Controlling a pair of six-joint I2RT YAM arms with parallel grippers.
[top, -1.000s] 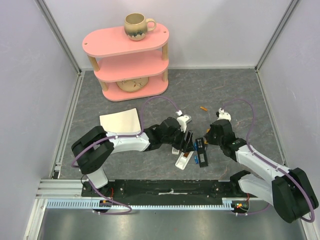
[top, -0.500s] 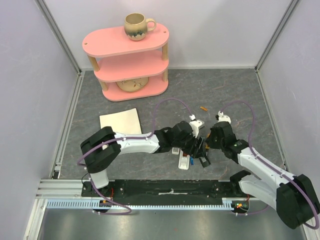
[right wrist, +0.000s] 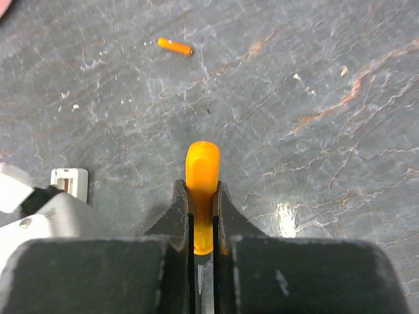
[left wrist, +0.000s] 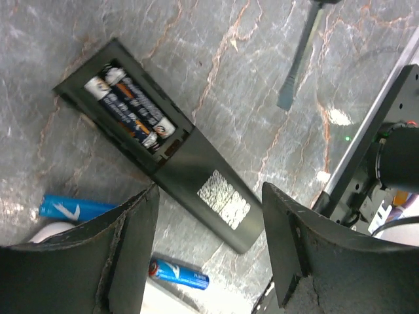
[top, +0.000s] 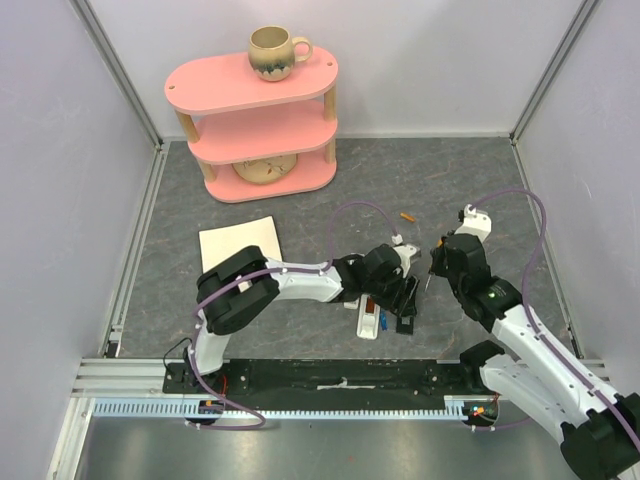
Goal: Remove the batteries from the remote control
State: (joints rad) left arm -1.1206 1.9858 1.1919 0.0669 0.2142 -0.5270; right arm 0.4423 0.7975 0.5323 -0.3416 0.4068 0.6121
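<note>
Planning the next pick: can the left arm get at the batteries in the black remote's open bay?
Probably yes: left gripper hangs over the black remote, jaws open, batteries exposed, nothing across them.

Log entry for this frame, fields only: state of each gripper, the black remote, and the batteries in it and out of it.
left gripper: open, jaws on either side of the black remote in the wrist view
right gripper: shut on the orange-handled screwdriver, handle end past the jaws
black remote: lying on the table, compartment uncovered
batteries in compartment: two, side by side
loose blue batteries: two, lying outside the black remote
</note>
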